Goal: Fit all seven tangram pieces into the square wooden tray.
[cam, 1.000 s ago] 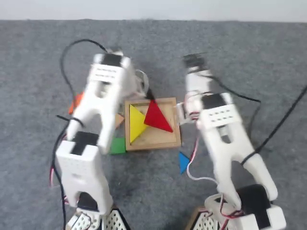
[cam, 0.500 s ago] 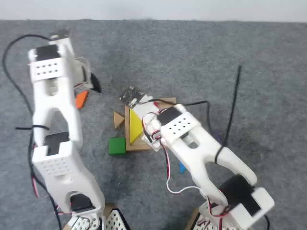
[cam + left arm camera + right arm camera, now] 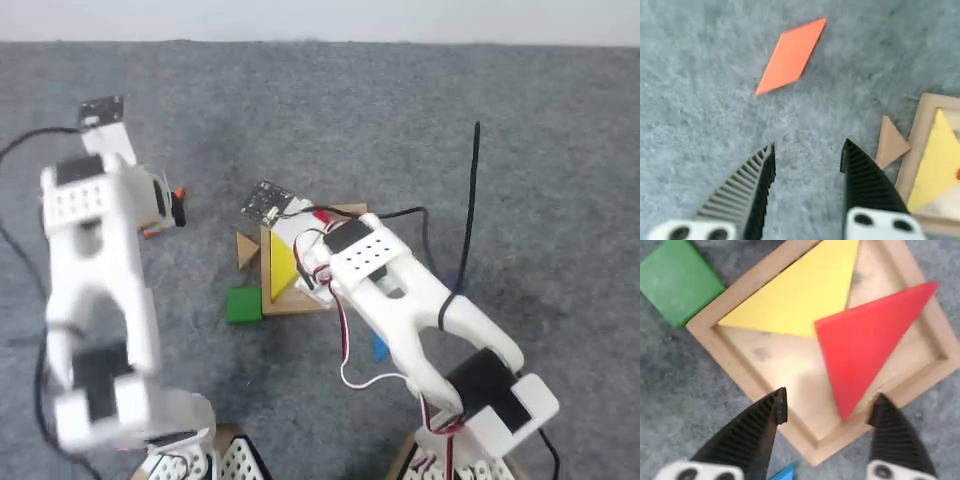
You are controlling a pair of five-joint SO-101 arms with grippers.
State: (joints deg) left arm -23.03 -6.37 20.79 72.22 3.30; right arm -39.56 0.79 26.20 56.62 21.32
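The square wooden tray (image 3: 740, 367) holds a yellow triangle (image 3: 800, 290) and a red triangle (image 3: 870, 340) that lies skewed with its tips up on the tray's rim. My right gripper (image 3: 830, 407) hangs open just above the tray's bare corner, beside the red triangle's tip. In the high view the right arm covers most of the tray (image 3: 285, 308), with the yellow triangle (image 3: 282, 265) showing. My left gripper (image 3: 807, 150) is open over the carpet, short of the orange parallelogram (image 3: 790, 55). From above, the left gripper (image 3: 172, 208) sits left of the tray.
A green square (image 3: 243, 303) lies at the tray's near left corner, and a tan small triangle (image 3: 245, 250) just left of the tray. A blue piece (image 3: 380, 347) rests on the carpet under the right arm. Grey carpet lies open to the far right.
The left arm has swung away from the tray to the left, toward the orange parallelogram. The right arm has moved from the tray's right side to over the tray.
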